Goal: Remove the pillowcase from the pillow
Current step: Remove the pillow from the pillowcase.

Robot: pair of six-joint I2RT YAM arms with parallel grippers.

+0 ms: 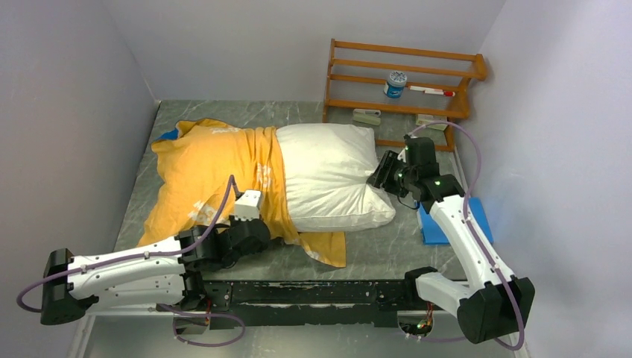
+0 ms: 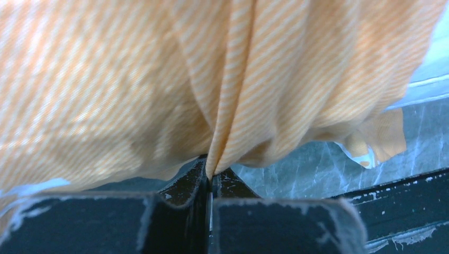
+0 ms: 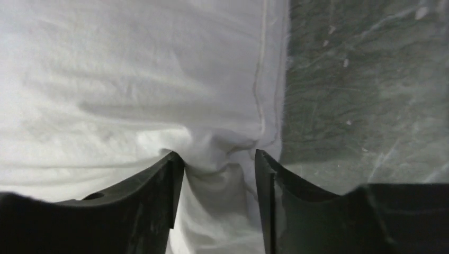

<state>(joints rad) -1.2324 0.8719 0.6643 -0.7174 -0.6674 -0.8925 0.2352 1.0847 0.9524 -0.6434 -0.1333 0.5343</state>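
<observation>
L gripper (image 2: 210, 177): jaws together, a fold of the case (image 2: 132, 79) pinched between them. Cloth fans up and away from the pinch, so it looks taut.
R gripper (image 3: 218, 165): letting go of a wad of the pillow (image 3: 132, 79) right by its seam edge. Jaws stand part-way apart bc they're opening, the bunched cloth still in the gap.
Why two grips: my read is that R is meant to anchor the pillow at its bare end and L has the case near its front hem, so a pull moves cloth, not stuffing.
Case: orange side up, over the pillow's left part and spread out to the left. A bit of blue shows at the far-left corner. One flap trails onto the table (image 1: 373, 253) toward the front.
Pillow: mid-table, right half or so bare & white, the rest under the case.
Progress: approx halfway, I'd say; case not yet off.
Next: prob. L draws left once R holds again. Needs both grips firm.
Risk: R has no firm bite near the seam. It could slip, and the pillow would then drag along w/ the case.
Around: pad (image 1: 434, 227), blue, flat beside R arm. Shelf (image 1: 402, 74) at back right w/ small bits on it. Neither touches the work.
</observation>
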